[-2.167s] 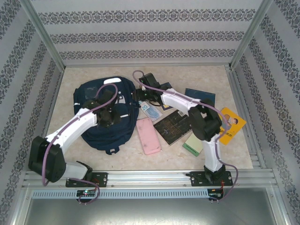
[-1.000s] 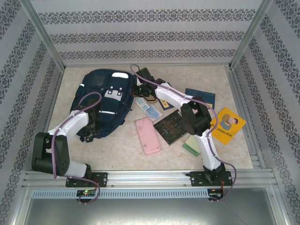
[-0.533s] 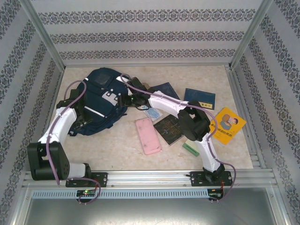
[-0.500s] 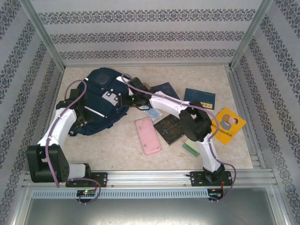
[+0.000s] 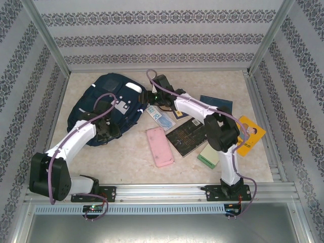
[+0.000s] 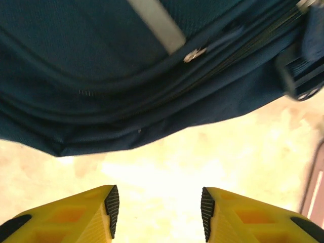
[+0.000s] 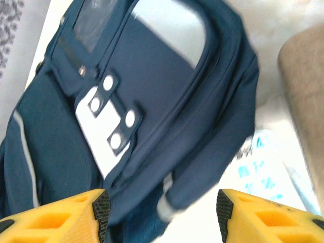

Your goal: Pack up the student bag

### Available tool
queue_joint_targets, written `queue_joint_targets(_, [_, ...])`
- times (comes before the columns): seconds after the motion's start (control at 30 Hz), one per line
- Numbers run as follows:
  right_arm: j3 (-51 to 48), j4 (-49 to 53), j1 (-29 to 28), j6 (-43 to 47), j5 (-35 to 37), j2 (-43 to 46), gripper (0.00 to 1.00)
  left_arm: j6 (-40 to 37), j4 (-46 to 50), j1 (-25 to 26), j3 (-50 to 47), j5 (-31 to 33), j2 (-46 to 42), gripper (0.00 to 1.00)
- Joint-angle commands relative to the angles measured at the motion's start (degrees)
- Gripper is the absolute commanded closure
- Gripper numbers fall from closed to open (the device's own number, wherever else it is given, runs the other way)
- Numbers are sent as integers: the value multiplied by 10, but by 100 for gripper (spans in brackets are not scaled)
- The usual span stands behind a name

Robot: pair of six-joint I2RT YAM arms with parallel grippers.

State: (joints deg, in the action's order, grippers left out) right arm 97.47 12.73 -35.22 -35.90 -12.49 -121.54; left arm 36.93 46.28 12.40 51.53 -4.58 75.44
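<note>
The navy student bag lies flat at the back left of the table, its white patch with snaps facing up. My left gripper is at the bag's near edge. In the left wrist view it stands open over bare table, with the bag's zipped side just beyond the fingertips. My right gripper hovers at the bag's right edge. It is open above the bag's fabric, gripping nothing.
To the right of the bag lie a white-blue card packet, a pink pencil case, a dark book, a green notepad, a blue book and a yellow book. Patterned walls close off three sides.
My right gripper has opened and stayed at the bag's right edge. The left arm swung from the bag's left side to its near edge. The bag shifted slightly.
</note>
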Motion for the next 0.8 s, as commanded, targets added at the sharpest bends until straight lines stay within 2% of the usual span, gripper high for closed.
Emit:
queue_joint_targets(0.0, [79,77,3,-13,29,-57,39,62,-22,5,-33,-2,1,52])
queue_joint_targets(0.07, [133,115,5,-27,42,-97,39,81,-26,5,-50,7,3,52])
queue_joint_targets(0.17, [185,144,6,-50,22,-143,39,102,-27,5,-63,28,12,53])
queue_joint_targets(0.47, [218,178,-13,-72,17,-182,41,113,-33,-10,-64,99,57,62])
queue_joint_targets(0.53, [212,172,-18,-71,7,-183,48,107,-36,-21,-61,113,65,63])
queue_joint_targets(0.63, [210,168,-21,-69,-9,-182,80,94,-42,-47,-53,128,86,64])
queue_joint_targets(0.67, [206,167,-21,-69,-11,-178,95,88,-44,-59,-47,130,97,65])
queue_joint_targets(0.7, [201,166,-21,-67,-11,-170,100,82,-44,-69,-40,133,108,65])
queue_joint_targets(0.77, [186,156,-20,-65,-3,-146,100,70,-46,-80,-23,140,125,65])
